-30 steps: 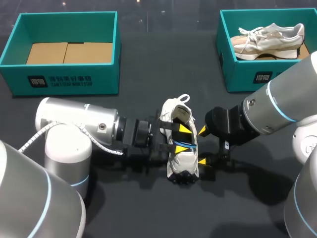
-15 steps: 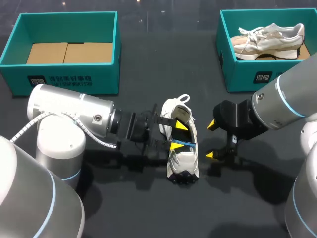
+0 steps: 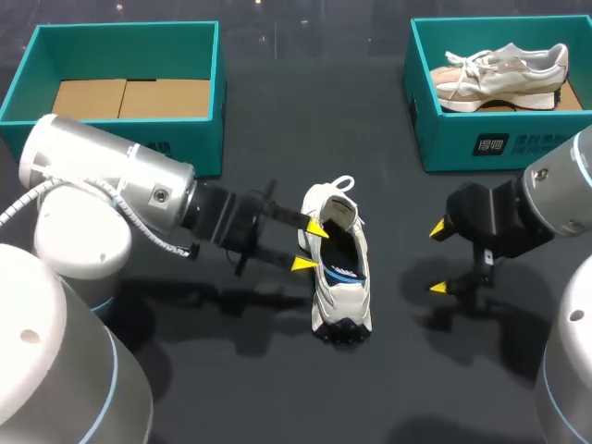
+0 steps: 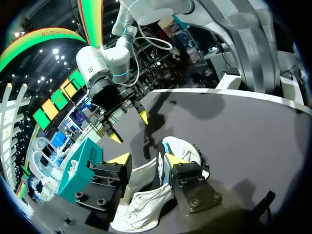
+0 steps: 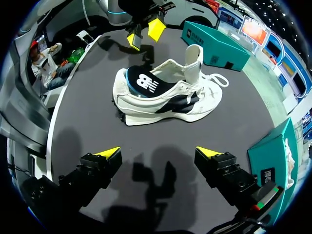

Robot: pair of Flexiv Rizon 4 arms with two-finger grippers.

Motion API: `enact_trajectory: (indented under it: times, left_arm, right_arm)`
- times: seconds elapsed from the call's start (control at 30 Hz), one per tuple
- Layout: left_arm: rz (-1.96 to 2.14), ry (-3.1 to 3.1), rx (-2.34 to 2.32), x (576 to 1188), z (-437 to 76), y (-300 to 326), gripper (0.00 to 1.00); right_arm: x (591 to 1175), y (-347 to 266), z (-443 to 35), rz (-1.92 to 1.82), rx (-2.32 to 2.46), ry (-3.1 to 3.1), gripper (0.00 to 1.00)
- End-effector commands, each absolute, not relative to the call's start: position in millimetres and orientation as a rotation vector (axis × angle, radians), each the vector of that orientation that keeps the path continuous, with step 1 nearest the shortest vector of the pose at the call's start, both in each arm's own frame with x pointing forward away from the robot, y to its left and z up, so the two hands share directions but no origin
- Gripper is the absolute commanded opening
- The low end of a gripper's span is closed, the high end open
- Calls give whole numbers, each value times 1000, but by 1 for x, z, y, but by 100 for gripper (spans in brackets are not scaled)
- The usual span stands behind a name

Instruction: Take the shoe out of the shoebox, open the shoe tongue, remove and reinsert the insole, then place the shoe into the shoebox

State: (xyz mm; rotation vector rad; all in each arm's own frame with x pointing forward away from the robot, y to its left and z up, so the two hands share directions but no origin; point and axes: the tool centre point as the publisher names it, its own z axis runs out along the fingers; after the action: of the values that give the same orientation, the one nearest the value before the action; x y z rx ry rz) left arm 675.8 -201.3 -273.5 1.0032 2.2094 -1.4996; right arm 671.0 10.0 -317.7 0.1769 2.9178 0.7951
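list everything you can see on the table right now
white shoe: 1, white with dark inside, on its sole at the table's middle
beige shoe: 1, beige and white, inside the right shoebox
left shoebox: 1, teal, far left, only its cardboard floor showing
right shoebox: 1, teal, far right
table: 1, black
left gripper: 1, yellow tips, open, at the white shoe's edge
right gripper: 1, yellow tips, open, apart from the white shoe

Head overhead, wrists low, opposed, sharing shoe (image 3: 339, 268)
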Motion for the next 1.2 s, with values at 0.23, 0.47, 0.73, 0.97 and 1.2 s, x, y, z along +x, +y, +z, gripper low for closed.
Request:
enact_trajectory:
  times: [0.23, 0.47, 0.73, 0.97, 1.2]
  left_arm:
    - [-1338, 2360, 1233, 688, -250, -156, 41]
    - [-1183, 2461, 1376, 701, -247, -141, 0]
    - [-1144, 2509, 1341, 707, -246, -138, 0]
    - [-1144, 2509, 1341, 707, -246, -138, 0]
    - [-1001, 2428, 1584, 706, -249, -152, 0]
  right_arm:
    - [660, -9, -302, 812, 165, 2915, 100]
    - [660, -9, -302, 812, 165, 2915, 100]
    - [660, -9, -302, 812, 165, 2915, 100]
    - [660, -9, -302, 812, 165, 2915, 100]
    - [661, -36, -301, 798, 232, 2902, 100]
